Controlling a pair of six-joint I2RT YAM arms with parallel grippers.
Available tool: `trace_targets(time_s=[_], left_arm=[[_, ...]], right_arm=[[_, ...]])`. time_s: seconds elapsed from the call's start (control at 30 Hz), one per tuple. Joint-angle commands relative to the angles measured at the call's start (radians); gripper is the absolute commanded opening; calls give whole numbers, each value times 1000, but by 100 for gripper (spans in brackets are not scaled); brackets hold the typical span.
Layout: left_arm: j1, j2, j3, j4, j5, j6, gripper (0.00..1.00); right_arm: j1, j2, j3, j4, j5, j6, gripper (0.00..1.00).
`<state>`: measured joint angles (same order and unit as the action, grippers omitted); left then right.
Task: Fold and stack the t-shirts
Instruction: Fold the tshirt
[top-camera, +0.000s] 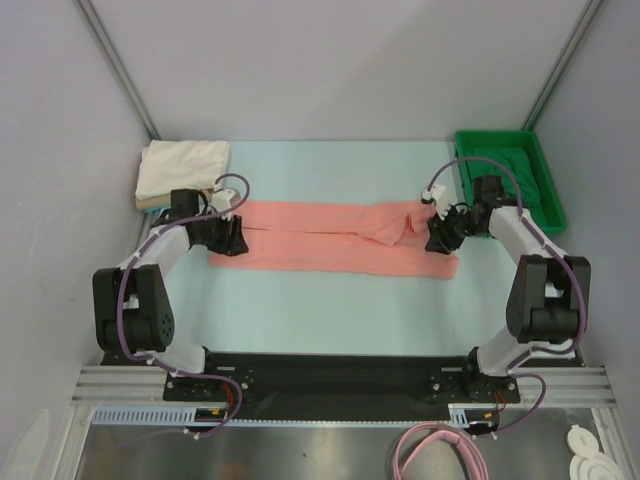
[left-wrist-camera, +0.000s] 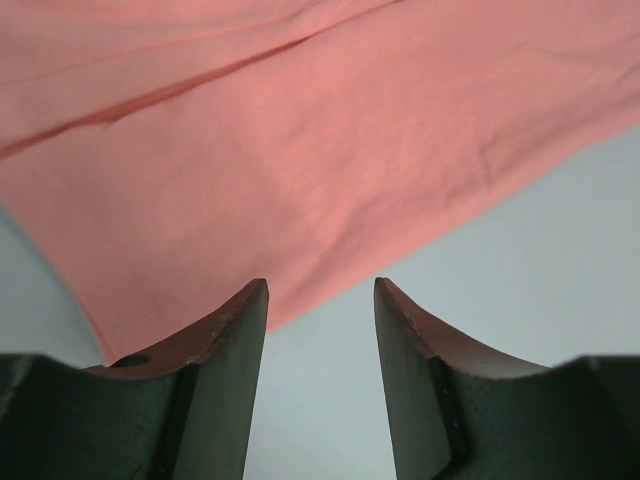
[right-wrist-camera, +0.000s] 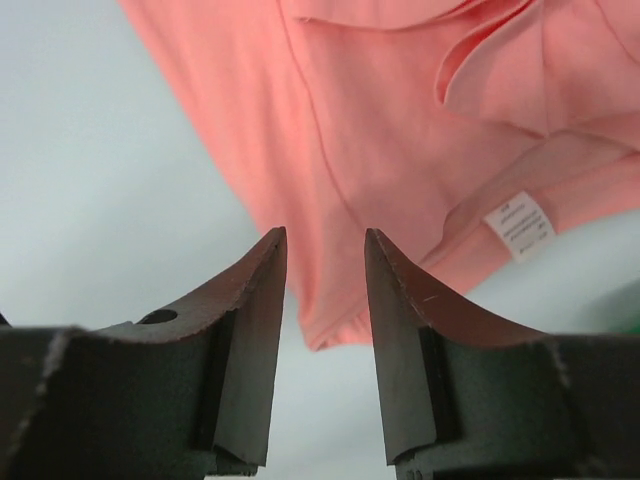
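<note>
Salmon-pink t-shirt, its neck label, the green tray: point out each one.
salmon-pink t-shirt (top-camera: 320, 245): top external view, middle of the folded body.
neck label (right-wrist-camera: 520, 226): right wrist view, centre of the white tag.
green tray (top-camera: 490, 137): top external view, far rim.

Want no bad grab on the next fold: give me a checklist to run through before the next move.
1. Left gripper open, nothing between its jaws: ok.
2. Right gripper open, empty: ok.
3. One gripper at each end of the salmon-pink t-shirt: ok.
4. Shirt lying smooth: not ok, loose folds near the neck label.
5. White folded t-shirt at the far left, apart from the pink one: ok.
6. Right arm clear of the green tray: cannot tell.
</note>
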<state>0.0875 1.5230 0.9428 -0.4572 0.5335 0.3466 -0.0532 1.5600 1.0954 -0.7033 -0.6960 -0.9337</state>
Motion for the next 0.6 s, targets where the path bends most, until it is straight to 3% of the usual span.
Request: trace_targets(time_s=[0.0,0.37,0.57], left_arm=[[-29,37,5,124,129,-57,52],[-63,72,-94,238,111,-38,52],[-65,143,-110,258,97,-31,52]], right_arm=[[33,109,84,80,-2,75,41],[145,337,257,22,30,75,39],[179,429,317,79,92,170,38]])
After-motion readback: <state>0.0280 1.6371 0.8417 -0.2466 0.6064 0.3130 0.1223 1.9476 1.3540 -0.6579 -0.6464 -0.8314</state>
